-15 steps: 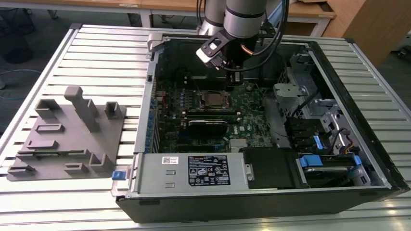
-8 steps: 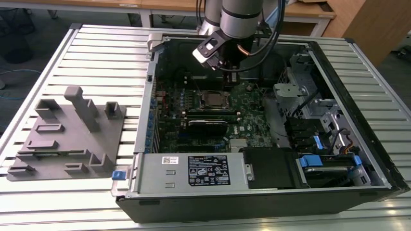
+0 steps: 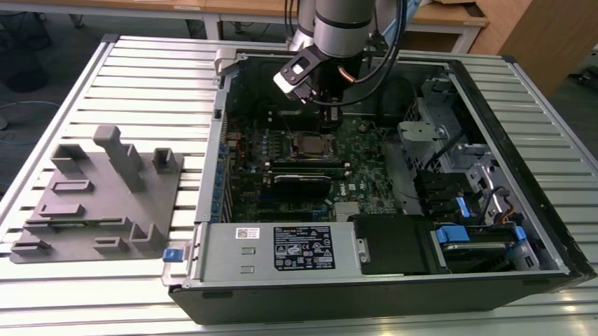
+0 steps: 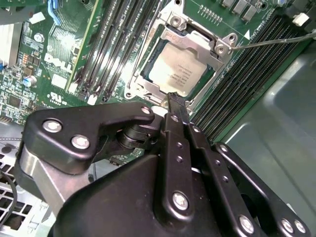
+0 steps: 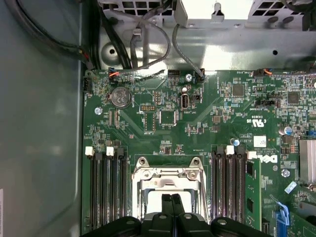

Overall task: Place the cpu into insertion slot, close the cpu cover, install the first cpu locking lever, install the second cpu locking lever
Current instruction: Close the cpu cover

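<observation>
- Gripper (image 4: pixel 175 101) fingers are seen pressed together with nothing between them. The tips are set at the edge of the insertion slot (image 4: pixel 139 88), on the rim nearest the wrist.
- In the first wrist view, the same closed tips (image 5: pixel 171 198) are placed over the middle of the socket frame.
- cpu (image 4: pixel 178 74) is seated in the insertion slot, dull grey top up, just beyond the fingertips.
- cpu cover (image 4: pixel 197 43) is laid down flat around the chip, whose top is seen through the cut-out. The frame is also shown in the first wrist view (image 5: pixel 168 174).
- A thin metal rod (image 4: pixel 269 41) is run from one socket corner out over the neighbouring memory slots. Whether it is latched cannot be told.
- Socket is flanked on both sides by black memory slots (image 5: pixel 106 192), close to the finger path.
- Motherboard (image 5: pixel 197 128) is crowded with small parts. A coin cell (image 5: pixel 121 97) and cables (image 5: pixel 148 44) are found farther out, toward the case wall.
- In the exterior view, the arm (image 3: pixel 341 24) is lowered into the open computer case (image 3: pixel 355 304), with the gripper (image 3: pixel 329 115) just beside the cpu (image 3: pixel 307 145).
- A labelled silver box (image 3: pixel 280 248) is mounted at the case's near end.
- A grey fixture block (image 3: pixel 103 203) is set on the slatted table (image 3: pixel 140 77), on the exterior view's left, well apart from the case.
</observation>
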Controlling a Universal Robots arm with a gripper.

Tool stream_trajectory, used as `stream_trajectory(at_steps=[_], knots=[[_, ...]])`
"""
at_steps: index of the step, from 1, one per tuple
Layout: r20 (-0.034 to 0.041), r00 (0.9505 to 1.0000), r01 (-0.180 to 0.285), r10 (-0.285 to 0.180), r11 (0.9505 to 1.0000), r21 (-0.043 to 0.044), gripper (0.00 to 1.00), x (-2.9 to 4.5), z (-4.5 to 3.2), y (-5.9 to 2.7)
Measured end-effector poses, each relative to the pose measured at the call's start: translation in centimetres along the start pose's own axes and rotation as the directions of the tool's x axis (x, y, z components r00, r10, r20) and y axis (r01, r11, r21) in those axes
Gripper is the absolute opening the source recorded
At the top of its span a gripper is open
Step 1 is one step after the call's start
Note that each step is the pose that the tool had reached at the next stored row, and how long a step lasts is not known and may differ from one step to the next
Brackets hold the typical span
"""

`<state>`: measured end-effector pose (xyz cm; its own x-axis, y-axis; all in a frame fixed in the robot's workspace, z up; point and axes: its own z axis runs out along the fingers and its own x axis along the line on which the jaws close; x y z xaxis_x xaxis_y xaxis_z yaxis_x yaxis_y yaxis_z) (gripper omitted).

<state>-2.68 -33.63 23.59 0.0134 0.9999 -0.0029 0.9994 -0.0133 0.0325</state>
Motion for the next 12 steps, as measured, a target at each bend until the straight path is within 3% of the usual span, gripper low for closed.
stream_trajectory(at_steps=[12], knots=[[-0.0009,0.9999,0.013,-0.013,0.9999,-0.0002,0.11,0.01,0.01,-0.02]])
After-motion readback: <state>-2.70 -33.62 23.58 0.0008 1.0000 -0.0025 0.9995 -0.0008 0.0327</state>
